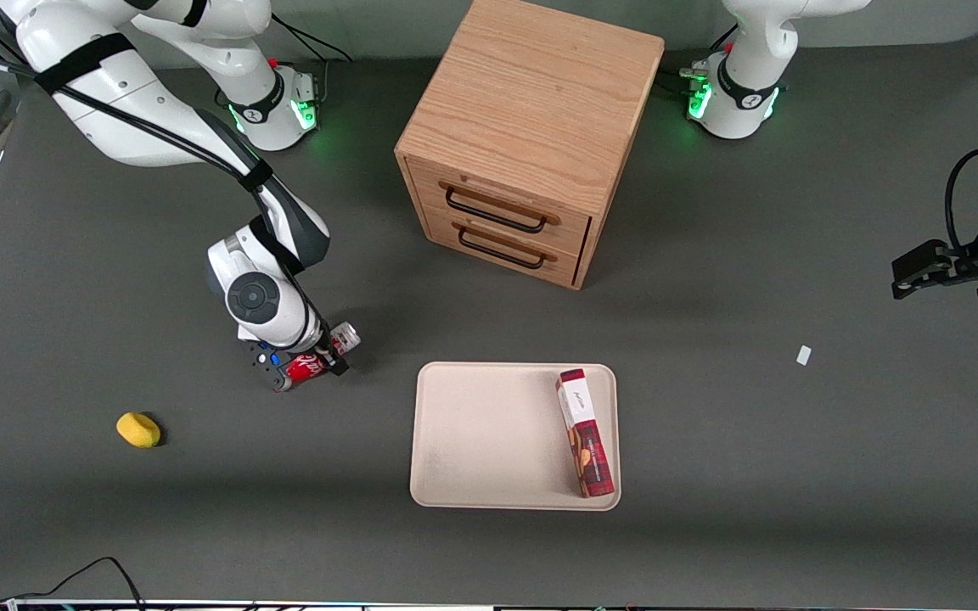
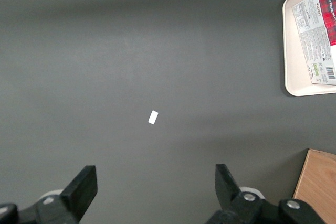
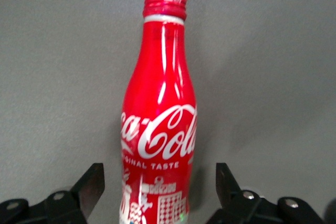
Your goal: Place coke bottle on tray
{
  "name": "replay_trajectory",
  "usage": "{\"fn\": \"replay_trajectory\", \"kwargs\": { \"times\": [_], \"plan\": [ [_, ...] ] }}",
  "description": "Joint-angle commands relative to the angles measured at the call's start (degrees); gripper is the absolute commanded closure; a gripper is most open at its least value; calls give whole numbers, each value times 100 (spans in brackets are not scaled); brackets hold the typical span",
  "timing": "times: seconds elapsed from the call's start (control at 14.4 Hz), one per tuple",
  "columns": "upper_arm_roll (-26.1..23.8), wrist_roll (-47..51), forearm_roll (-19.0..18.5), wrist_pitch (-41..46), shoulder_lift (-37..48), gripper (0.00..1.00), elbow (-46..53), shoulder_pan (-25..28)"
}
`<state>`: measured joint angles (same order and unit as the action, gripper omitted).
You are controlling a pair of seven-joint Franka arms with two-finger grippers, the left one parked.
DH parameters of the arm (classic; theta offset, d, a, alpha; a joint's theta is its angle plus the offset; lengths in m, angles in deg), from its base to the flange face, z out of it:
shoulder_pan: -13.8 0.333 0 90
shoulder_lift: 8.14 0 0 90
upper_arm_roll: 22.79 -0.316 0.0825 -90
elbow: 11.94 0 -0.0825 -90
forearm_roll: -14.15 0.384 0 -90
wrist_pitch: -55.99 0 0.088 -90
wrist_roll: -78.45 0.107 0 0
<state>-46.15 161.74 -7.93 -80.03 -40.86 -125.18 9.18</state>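
The coke bottle (image 1: 302, 370) is red with white script. It lies on its side on the dark table, silver base toward the cabinet and red cap toward the front camera. My right gripper (image 1: 319, 361) is low over it. In the right wrist view the gripper (image 3: 160, 174) is open, with one black finger (image 3: 90, 184) on each side of the bottle (image 3: 160, 103) and a gap to each. The cream tray (image 1: 489, 433) lies beside the bottle, toward the parked arm's end and a little nearer the front camera. It also shows in the left wrist view (image 2: 296, 51).
A red-and-white biscuit box (image 1: 585, 433) lies on the tray along its edge nearest the parked arm (image 2: 317, 35). A wooden two-drawer cabinet (image 1: 523, 144) stands farther from the camera than the tray. A yellow object (image 1: 139, 429) and a white scrap (image 1: 804, 355) lie on the table.
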Motion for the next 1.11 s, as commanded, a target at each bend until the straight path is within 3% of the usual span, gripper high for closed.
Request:
{"fn": "replay_trajectory", "kwargs": {
  "times": [0.0, 0.14, 0.42, 0.55, 0.83, 1.04],
  "plan": [
    [-20, 214, -235, -153, -32, 23, -66, -39],
    [15, 205, -244, -267, -76, 37, -75, -39],
    [15, 197, -244, -268, -67, 85, -75, -39],
    [15, 170, -244, -241, -32, 100, -66, -31],
    [-2, 100, -244, -189, 73, 100, 13, -30],
    [-64, 4, -235, 546, 170, 100, 459, -13]
  ]
}}
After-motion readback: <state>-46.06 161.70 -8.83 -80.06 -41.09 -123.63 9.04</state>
